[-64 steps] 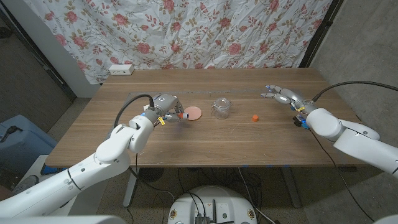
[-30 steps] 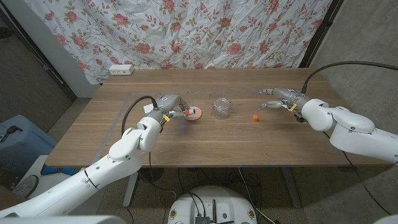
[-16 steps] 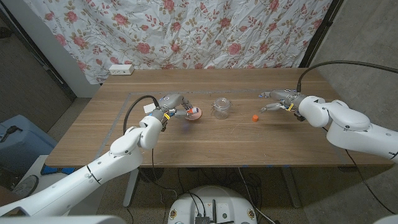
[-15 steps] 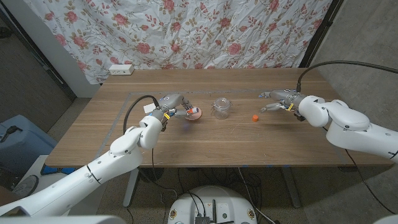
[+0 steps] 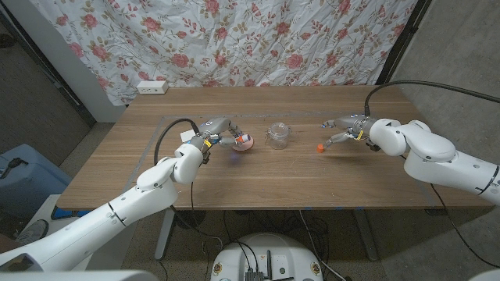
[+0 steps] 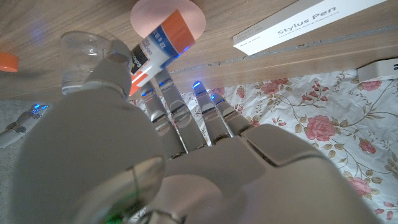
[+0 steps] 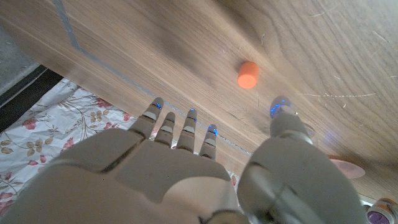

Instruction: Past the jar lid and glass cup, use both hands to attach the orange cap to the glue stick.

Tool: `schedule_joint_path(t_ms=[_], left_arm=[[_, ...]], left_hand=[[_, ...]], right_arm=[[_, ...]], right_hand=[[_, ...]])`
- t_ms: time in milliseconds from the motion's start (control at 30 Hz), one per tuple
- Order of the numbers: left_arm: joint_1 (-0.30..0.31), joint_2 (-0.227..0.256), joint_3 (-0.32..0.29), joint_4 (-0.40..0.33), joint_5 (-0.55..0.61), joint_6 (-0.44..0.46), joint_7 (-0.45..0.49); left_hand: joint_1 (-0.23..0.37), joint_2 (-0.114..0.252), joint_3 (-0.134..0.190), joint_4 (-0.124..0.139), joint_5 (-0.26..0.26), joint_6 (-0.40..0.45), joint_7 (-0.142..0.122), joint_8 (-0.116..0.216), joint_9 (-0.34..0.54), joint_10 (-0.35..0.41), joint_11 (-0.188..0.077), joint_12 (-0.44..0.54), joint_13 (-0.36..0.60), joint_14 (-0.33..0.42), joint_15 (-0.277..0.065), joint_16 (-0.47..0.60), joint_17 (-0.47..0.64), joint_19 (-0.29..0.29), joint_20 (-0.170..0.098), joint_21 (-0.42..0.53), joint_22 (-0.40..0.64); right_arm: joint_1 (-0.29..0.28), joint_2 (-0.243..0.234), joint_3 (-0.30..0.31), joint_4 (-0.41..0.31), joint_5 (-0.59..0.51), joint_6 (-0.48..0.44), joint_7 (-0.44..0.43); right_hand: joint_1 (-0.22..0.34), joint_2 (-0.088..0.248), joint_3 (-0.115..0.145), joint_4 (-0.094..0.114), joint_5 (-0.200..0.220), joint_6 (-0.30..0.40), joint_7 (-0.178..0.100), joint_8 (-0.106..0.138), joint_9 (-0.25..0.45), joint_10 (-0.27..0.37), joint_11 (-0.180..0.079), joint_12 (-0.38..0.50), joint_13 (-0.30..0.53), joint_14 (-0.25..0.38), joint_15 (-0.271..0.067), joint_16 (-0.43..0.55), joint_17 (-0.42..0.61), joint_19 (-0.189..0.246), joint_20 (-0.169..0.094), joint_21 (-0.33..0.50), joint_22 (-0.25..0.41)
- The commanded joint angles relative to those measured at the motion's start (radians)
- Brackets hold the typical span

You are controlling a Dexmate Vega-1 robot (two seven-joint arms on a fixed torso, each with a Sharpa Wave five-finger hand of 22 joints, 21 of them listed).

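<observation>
The glue stick (image 5: 244, 140), a white tube with an orange-and-blue label, sits pinched in our left hand (image 5: 219, 133) over the round pink jar lid (image 5: 247, 145) in the head view, with the clear glass cup (image 5: 277, 134) between it and the small orange cap (image 5: 320, 147) lying on the wooden table (image 5: 273, 176), our right hand (image 5: 344, 129) spread and empty just beside it. From the left wrist we see the fingers (image 6: 180, 106) holding only the tube's lower end, so it could tilt or slip once we push the cap on. From the right wrist the cap (image 7: 247, 74) stands upright just past our fingertips (image 7: 189, 121), and we reckon a clumsy pinch could knock it over.
</observation>
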Motion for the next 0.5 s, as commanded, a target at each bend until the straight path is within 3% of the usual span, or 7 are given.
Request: schedule_joint_path(t_ms=[33, 500], left_arm=[[-0.023, -0.008, 0.014, 0.035, -0.046, -0.039, 0.019], [-0.056, -0.024, 0.041, 0.076, -0.061, -0.072, 0.025]], left_hand=[[-0.021, 0.028, -0.002, 0.003, 0.004, 0.105, 0.000, 0.005, 0.004, 0.037, -0.040, 0.006, 0.000, -0.004, -0.120, 0.005, 0.003, -0.005, -0.003, -0.003, 0.003], [-0.025, 0.030, -0.003, 0.004, 0.004, 0.102, 0.001, 0.002, 0.004, 0.035, -0.040, 0.006, 0.001, -0.006, -0.118, 0.006, 0.003, -0.006, -0.002, -0.002, 0.004]], right_arm=[[0.030, 0.037, -0.012, 0.033, -0.055, 0.059, 0.083], [0.028, 0.059, -0.005, 0.063, -0.067, 0.113, 0.099]], right_hand=[[0.006, -0.005, 0.002, 0.006, 0.005, 0.010, -0.006, 0.008, 0.005, 0.014, -0.002, 0.010, 0.005, 0.007, 0.005, 0.005, 0.002, 0.013, 0.004, 0.004, 0.004], [0.032, -0.007, 0.006, 0.009, 0.003, 0.064, -0.002, 0.031, 0.007, 0.063, -0.042, 0.024, 0.006, 0.029, -0.038, 0.015, 0.003, 0.035, -0.016, 0.009, 0.004]])
